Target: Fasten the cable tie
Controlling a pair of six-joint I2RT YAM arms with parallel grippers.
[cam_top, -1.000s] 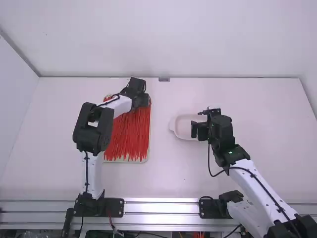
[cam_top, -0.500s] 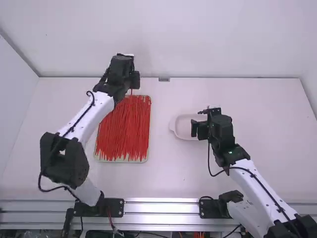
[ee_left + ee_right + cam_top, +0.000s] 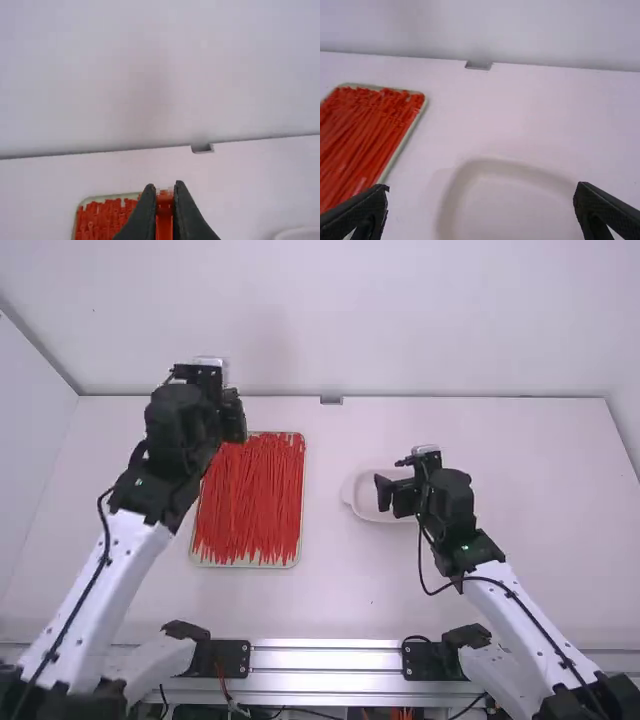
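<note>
Many red cable ties (image 3: 250,500) lie side by side on a flat tray (image 3: 297,562), left of the table's middle. My left gripper (image 3: 233,418) hangs high above the tray's far end. In the left wrist view that gripper (image 3: 163,189) is shut on one red cable tie (image 3: 164,220), with the tray (image 3: 100,200) below it. A shallow white bowl (image 3: 362,490) sits right of the tray. My right gripper (image 3: 384,495) hovers over the bowl; its own view shows it (image 3: 480,188) open wide above the bowl (image 3: 505,200), nothing between its fingers (image 3: 365,207).
A small grey bracket (image 3: 331,399) sits where the back wall meets the table. White walls close in the left side and the back. Bare table lies to the right of the bowl and in front of the tray.
My left arm has risen from the tray's far end and swung left, carrying one red tie up with it. The right gripper has barely shifted over the bowl.
</note>
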